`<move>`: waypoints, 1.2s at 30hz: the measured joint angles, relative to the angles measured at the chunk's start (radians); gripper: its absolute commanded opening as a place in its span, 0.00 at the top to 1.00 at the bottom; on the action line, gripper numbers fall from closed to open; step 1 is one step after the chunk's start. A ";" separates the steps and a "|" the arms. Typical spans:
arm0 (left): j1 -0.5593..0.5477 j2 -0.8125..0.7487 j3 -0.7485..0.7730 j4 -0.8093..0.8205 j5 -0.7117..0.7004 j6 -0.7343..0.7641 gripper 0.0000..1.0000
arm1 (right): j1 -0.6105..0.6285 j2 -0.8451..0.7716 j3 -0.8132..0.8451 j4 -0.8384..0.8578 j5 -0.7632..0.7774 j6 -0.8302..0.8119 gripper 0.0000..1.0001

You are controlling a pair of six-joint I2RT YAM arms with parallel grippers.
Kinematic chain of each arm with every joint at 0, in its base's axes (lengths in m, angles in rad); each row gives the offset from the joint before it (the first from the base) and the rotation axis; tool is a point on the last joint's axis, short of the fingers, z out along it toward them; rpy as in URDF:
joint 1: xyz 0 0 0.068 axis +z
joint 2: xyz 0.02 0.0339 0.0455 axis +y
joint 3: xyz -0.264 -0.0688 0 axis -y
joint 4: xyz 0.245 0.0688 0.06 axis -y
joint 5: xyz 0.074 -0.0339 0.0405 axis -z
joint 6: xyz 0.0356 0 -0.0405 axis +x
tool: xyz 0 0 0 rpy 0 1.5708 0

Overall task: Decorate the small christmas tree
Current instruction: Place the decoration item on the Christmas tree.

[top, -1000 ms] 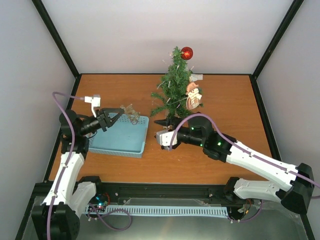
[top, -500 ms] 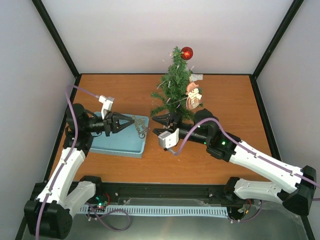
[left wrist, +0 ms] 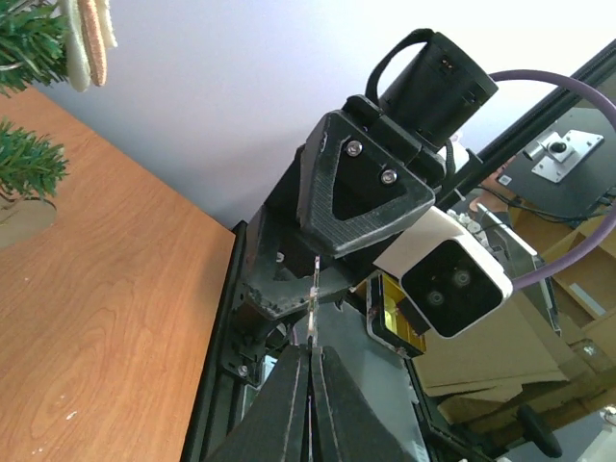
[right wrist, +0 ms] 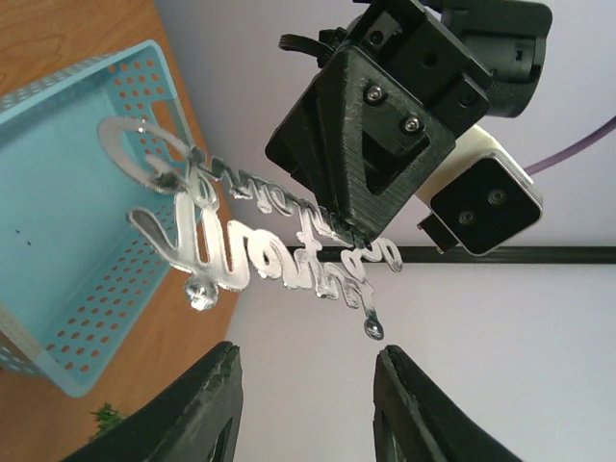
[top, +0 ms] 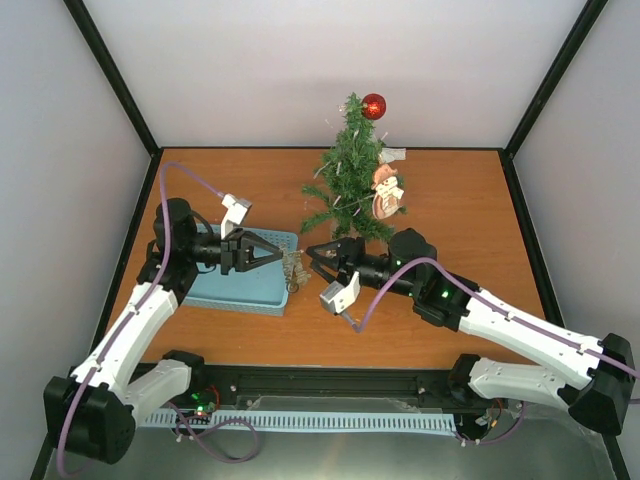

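Observation:
The small christmas tree (top: 350, 170) stands at the back of the table, with a red ball (top: 373, 106) at its top and a snowman figure (top: 387, 192) on its right side. My left gripper (top: 277, 252) is shut on a silver script-lettering ornament (top: 293, 268), held in the air past the basket's right edge. In the left wrist view the ornament (left wrist: 313, 303) shows edge-on above the shut left gripper (left wrist: 311, 348). My right gripper (top: 313, 254) faces it, open. In the right wrist view the ornament (right wrist: 260, 241) hangs just ahead of the right gripper (right wrist: 308, 385), outside its fingers.
A light blue perforated basket (top: 215, 285) sits on the wooden table under the left arm. It also shows in the right wrist view as the basket (right wrist: 58, 241). Lower tree branches (left wrist: 29, 164) reach toward the right arm. Black frame posts and pale walls enclose the table.
The left arm has carried the ornament rightward from above the basket to the right gripper. The right gripper has turned to face it and its jaws have narrowed.

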 measured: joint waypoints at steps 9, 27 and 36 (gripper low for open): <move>-0.008 0.015 0.016 -0.111 0.013 0.072 0.99 | 0.000 0.018 -0.001 0.029 -0.027 -0.134 0.58; -0.009 0.033 0.025 -0.184 0.013 0.104 0.99 | 0.001 0.095 0.008 0.048 -0.031 -0.218 0.82; -0.008 0.064 0.029 -0.207 0.000 0.117 0.56 | 0.010 0.104 0.027 0.055 0.002 -0.219 0.97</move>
